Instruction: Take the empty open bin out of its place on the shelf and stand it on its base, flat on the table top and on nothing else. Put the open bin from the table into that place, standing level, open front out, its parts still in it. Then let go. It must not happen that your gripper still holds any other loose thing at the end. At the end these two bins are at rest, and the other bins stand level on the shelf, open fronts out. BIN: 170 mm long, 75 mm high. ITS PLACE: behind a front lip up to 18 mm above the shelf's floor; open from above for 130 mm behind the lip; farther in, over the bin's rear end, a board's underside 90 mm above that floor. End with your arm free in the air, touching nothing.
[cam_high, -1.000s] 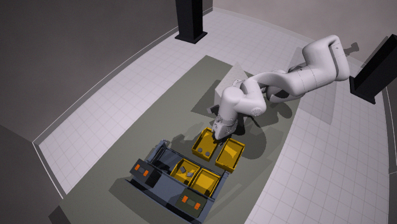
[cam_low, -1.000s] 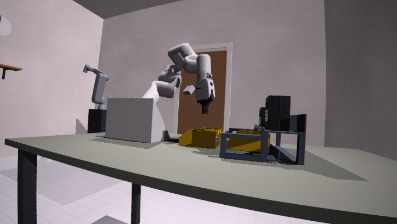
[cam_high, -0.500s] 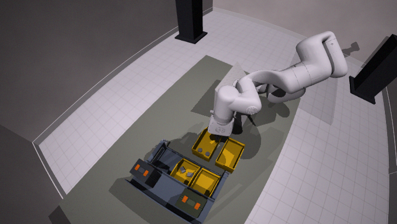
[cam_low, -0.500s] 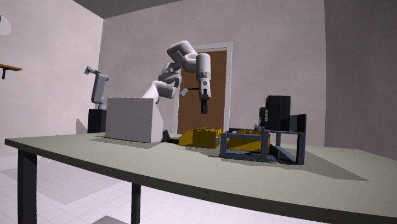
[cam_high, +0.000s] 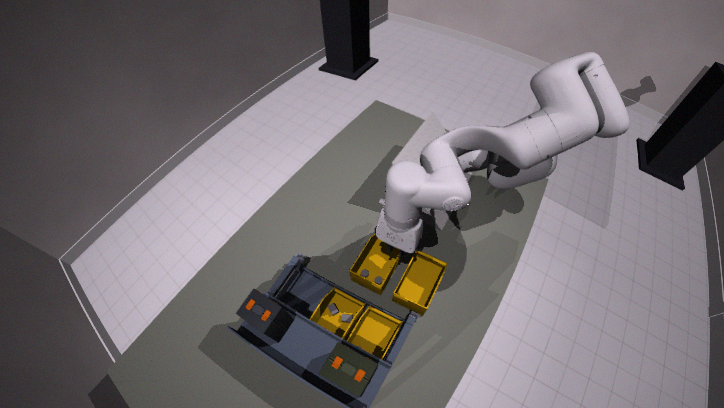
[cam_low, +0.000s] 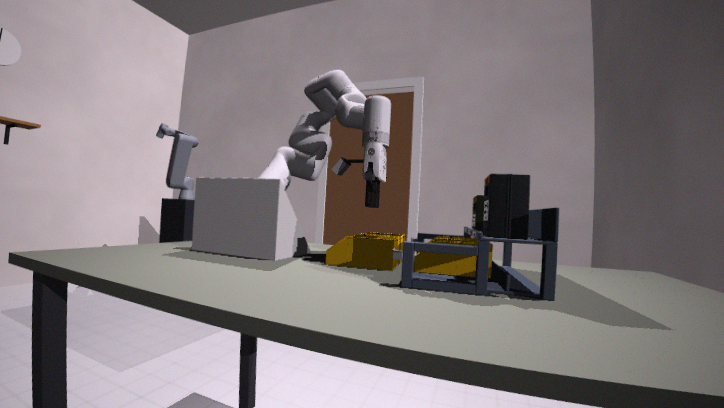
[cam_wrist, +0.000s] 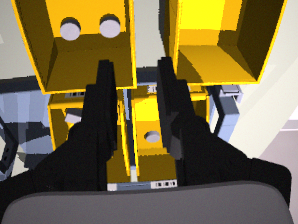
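1. The shelf (cam_high: 303, 331) stands toward the near corner of the surface (cam_high: 243, 314); its left slot (cam_high: 291, 283) looks vacant, and two yellow bins (cam_high: 336, 311) sit side by side in the slots to the right of it
2. Just in front of the shelf, toward the middle of the surface, the bin with parts (cam_high: 375, 263) stands on its base, two grey parts (cam_wrist: 89, 27) on its floor
3. Right beside it stands the empty bin (cam_high: 419, 281), flat on the surface, so the first half of the task looks done
4. Both bins on the surface lie parallel, long axes running from the arm's base toward the shelf
5. The pincer (cam_wrist: 133, 72) hangs well above them, fingers (cam_low: 372, 195) pointing straight down and partly spread, pinching nothing
6. In the wrist view it straddles the right-hand wall of the bin with parts, near that bin's end farthest from the shelf; the target lies straight below, so I judge the coming move a plain descent onto that wall
7. The arm reaches from its base at the far edge, elbow folded high, wrist vertical
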